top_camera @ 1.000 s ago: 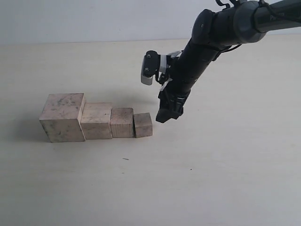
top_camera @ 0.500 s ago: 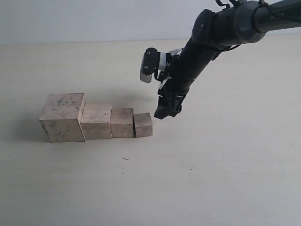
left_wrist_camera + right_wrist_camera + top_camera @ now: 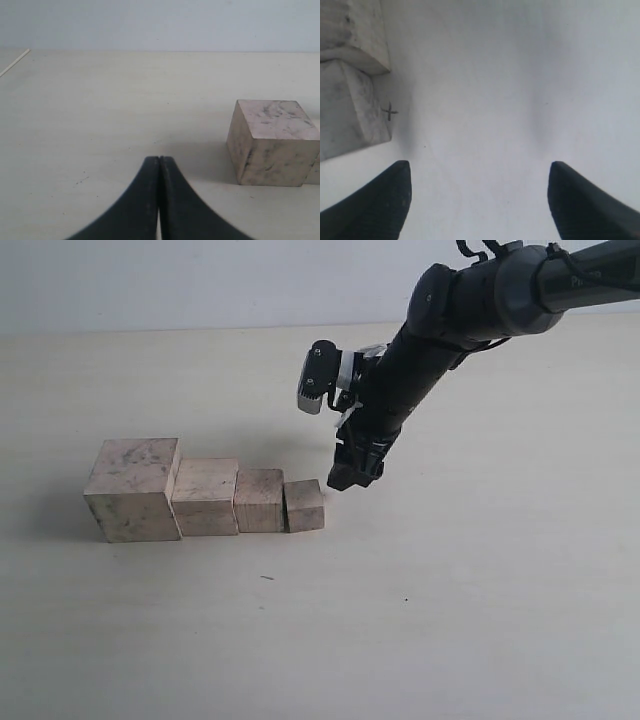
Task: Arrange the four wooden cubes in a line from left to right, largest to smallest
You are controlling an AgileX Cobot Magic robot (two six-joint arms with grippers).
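Wood in a tidy row on the pale counter (image 3: 470, 600): the smudged largest cube (image 3: 132, 490) on the left, then the second cube (image 3: 205, 497), the third cube (image 3: 259, 501), and the smallest cube (image 3: 304, 505) on the right, each one touching the next. Now the right pincer (image 3: 352, 474) hangs just beside the smallest cube, spread wide and gripping nothing. Over on the other arm, the left pincer (image 3: 159, 167) is pressed fully together, empty, apart from the largest cube.
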